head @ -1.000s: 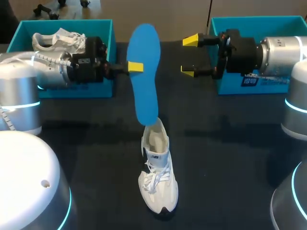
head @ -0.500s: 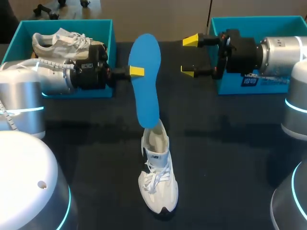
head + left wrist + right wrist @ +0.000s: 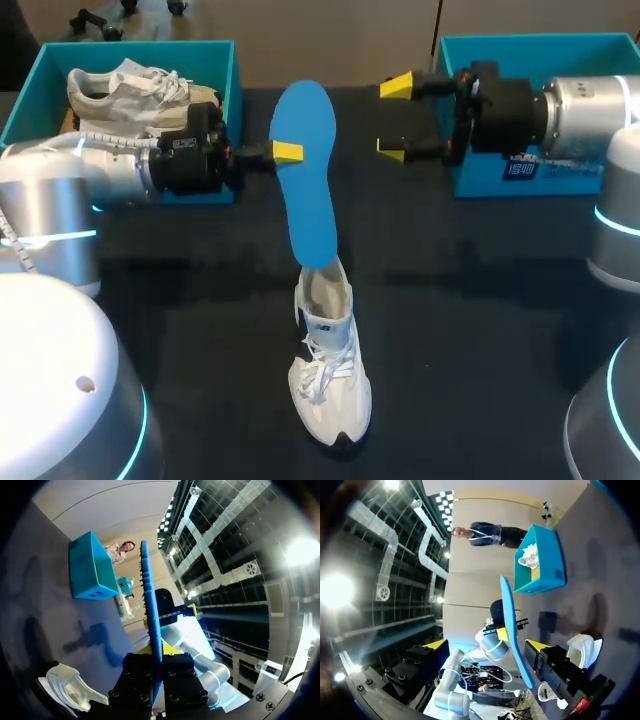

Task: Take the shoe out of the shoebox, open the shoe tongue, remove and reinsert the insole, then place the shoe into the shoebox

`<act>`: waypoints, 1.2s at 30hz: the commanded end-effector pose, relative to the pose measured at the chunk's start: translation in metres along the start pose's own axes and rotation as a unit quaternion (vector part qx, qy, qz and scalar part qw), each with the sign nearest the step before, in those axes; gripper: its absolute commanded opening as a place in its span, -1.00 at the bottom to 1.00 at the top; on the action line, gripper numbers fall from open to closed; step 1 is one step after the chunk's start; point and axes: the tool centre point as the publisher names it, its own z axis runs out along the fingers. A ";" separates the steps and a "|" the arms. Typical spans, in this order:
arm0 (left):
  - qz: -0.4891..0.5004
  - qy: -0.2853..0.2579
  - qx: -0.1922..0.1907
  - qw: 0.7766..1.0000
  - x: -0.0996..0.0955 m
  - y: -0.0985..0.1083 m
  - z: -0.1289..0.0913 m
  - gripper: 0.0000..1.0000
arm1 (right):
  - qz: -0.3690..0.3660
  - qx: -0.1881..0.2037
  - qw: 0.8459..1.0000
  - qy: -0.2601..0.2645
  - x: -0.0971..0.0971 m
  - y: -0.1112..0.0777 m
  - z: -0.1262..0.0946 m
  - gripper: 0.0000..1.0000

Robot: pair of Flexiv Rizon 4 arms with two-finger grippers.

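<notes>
Silver arms [image 3: 585,110] bear cyan light rings [image 3: 618,222], black wrists [image 3: 500,105], yellow-tipped jaws.

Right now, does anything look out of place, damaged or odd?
Nothing damaged or spilled. The blue insole is level, held by the left gripper, its near end high above the white shoe, as the task expects.

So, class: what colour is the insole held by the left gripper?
Bright blue; the insole shows best in the head view.

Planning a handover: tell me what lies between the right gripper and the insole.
Nothing. In the head view the gap between the right gripper and the insole is bare, with only dark table showing below it.
</notes>
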 end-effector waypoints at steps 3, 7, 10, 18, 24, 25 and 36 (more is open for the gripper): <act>0.000 -0.004 0.002 1.000 0.003 0.002 0.000 -1.00 | 0.005 0.018 0.998 -0.068 0.011 0.001 -0.002 1.00; 0.000 -0.004 0.002 1.000 0.003 0.002 0.000 -1.00 | 0.005 0.020 0.994 -0.112 0.021 -0.004 -0.006 1.00; 0.000 -0.004 0.002 1.000 0.003 0.002 0.000 -1.00 | 0.007 0.026 0.987 -0.161 0.034 -0.007 -0.003 1.00; 0.000 -0.004 0.002 1.000 0.003 0.002 0.000 -1.00 | 0.008 0.030 0.981 -0.191 0.042 -0.009 0.000 1.00; 0.000 -0.004 0.002 1.000 0.003 0.002 0.000 -1.00 | 0.008 0.030 0.981 -0.191 0.042 -0.009 0.000 1.00; 0.000 -0.004 0.002 1.000 0.003 0.002 0.000 -1.00 | 0.008 0.030 0.981 -0.191 0.042 -0.009 0.000 1.00; 0.000 -0.004 0.002 1.000 0.003 0.002 0.000 -1.00 | 0.056 0.078 0.891 -0.443 0.080 -0.020 0.041 1.00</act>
